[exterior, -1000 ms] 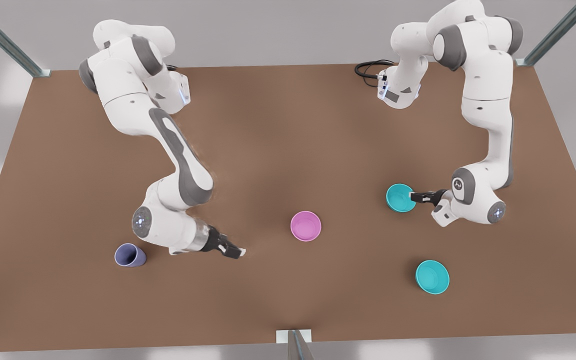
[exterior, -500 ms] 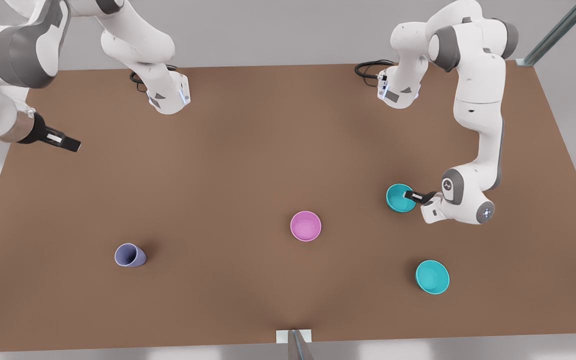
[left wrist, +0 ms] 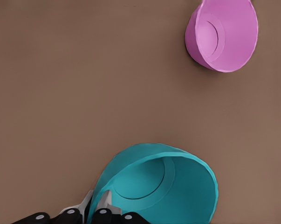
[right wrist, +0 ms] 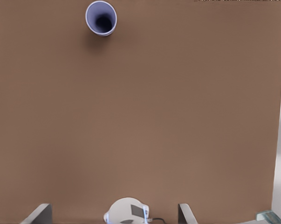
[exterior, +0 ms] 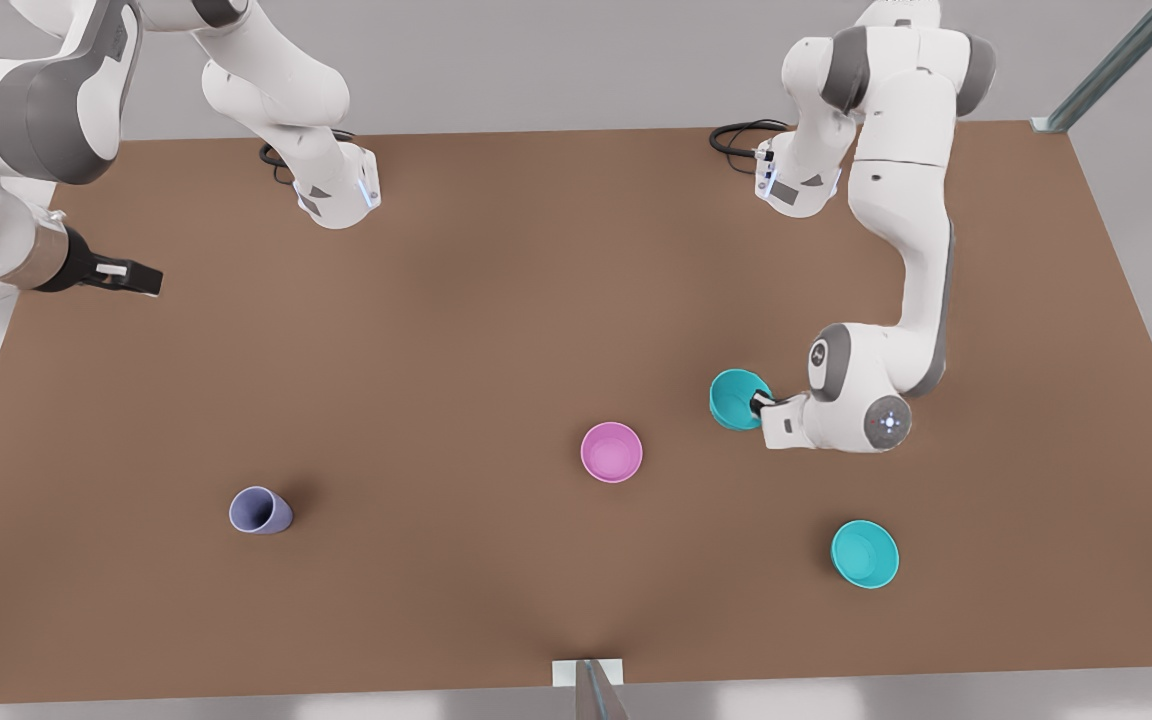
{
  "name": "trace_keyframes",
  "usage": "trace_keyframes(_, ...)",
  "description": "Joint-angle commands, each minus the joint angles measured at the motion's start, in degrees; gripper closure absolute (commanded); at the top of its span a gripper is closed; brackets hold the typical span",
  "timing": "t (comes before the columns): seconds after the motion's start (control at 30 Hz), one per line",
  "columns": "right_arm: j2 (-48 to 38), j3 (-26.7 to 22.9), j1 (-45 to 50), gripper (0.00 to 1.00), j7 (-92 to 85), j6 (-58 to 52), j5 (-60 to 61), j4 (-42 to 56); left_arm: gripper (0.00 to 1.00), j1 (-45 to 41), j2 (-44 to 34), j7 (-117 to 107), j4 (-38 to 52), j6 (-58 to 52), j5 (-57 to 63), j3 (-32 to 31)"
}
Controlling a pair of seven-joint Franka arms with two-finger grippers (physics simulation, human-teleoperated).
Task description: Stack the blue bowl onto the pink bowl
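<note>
Front view: the left pincer (exterior: 756, 404), on the arm at the front view's right, is clamped on the rim of the blue bowl (exterior: 736, 398), one finger inside the bowl and one outside, as the left wrist view shows at the blue bowl (left wrist: 168, 186) with its fingers (left wrist: 103, 210) pinching the wall. The bowl hangs roughly upright, its opening facing up, at about 2 o'clock from the pink bowl (exterior: 611, 451), near it but apart. The pink bowl sits upright on the brown tabletop (exterior: 496, 300), close to its middle. A second teal bowl (exterior: 864, 553) rests at roughly 4 o'clock from the pink one, well apart. A lavender cup (exterior: 259, 511) stands upright at about 8 o'clock from the pink bowl, far off. The right pincer (exterior: 141, 281) hovers high over the tabletop's 9 o'clock edge, away from everything; its fingers are parted. Its arm waits.
</note>
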Motion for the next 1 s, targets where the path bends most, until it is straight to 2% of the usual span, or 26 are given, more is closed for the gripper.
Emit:
trace_keyframes(0.0,-0.1,0.0,0.0,0.0,-11.2,0.1,0.0,0.0,0.79,-4.8,2.9,-42.0,7.2,-7.5,-0.4,-0.3)
trace_keyframes(0.1,-0.1,0.0,0.0,0.0,-11.2,0.0,0.0,0.0,0.79,-6.5,11.8,-55.0,19.9,-6.9,-0.2,-6.8)
trace_keyframes(0.17,0.0,0.0,0.0,0.0,-11.2,-0.1,0.0,0.0,0.79,-6.9,15.6,-54.6,24.2,-6.3,0.0,-7.0)
trace_keyframes(0.3,0.1,-0.1,0.1,0.0,-11.1,-0.1,-0.1,0.0,0.79,-7.0,17.5,-55.4,26.6,-2.6,0.3,-6.8)
trace_keyframes(0.53,0.2,-0.1,0.4,0.0,-11.0,0.0,0.0,0.0,0.79,-5.5,18.0,-55.5,26.4,-2.3,0.0,-6.2)
trace_keyframes(0.77,0.3,0.0,0.4,0.0,-11.0,0.0,0.1,0.0,0.79,-5.5,19.4,-57.1,26.4,4.0,-0.9,-6.9)
trace_keyframes(0.97,0.5,-0.1,0.5,0.0,-10.8,0.1,0.2,0.0,0.79,-5.4,19.6,-56.5,26.0,3.7,-0.8,-6.9)
